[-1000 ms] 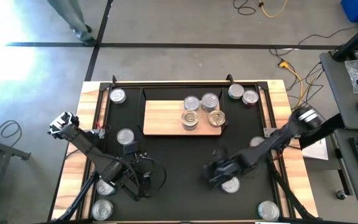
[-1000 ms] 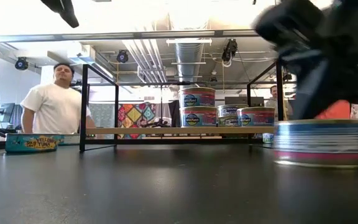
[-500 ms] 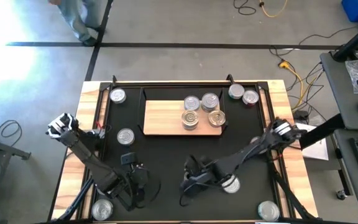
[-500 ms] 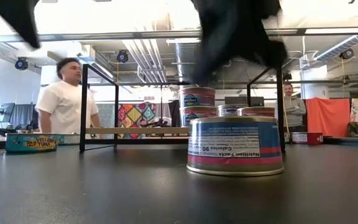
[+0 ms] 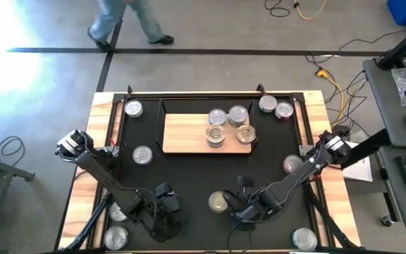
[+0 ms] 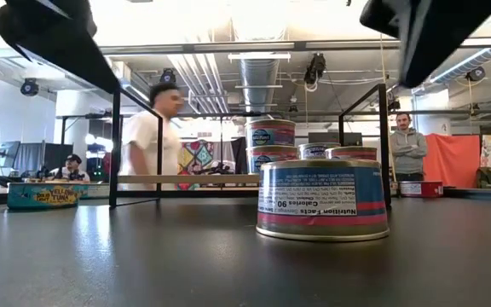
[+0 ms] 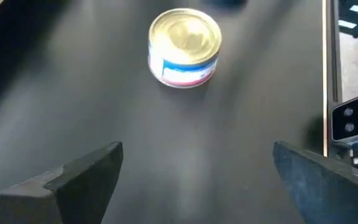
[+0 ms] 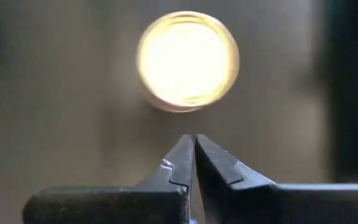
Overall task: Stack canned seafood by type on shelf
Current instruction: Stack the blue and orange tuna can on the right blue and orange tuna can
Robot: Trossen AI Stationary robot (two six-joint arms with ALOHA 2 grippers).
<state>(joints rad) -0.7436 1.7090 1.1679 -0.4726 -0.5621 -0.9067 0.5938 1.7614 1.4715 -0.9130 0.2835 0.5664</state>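
A: Biggest first. Black mat [image 5: 189, 176] on the wooden table [image 5: 83, 190], shelf [image 5: 182, 132] at the far middle with more than four cans on it [image 5: 229, 127]; from the low view, at least one pair is stacked. Loose cans sit round the mat edges.

B: And the step in hand?

A: Looks like picking the gold-topped can [image 5: 219, 202] at the near middle. Left gripper [image 5: 166, 204] sits just beside it, fingers [image 7: 86, 174] spread wide, nothing in them. Right gripper [image 5: 249, 209] is on the can's other side, pinched closed and empty.

B: How to do it well?

A: Judgement only: the left gripper should centre the can between its fingers, go low on the wall, close squarely and lift straight. The right arm should stay clear. Match the label to the right pile before placing.

B: Room?

A: Open workshop, ceiling ducts. One person [image 6: 152, 136] walking past behind the shelf, another standing [image 6: 408, 145] at the far right.
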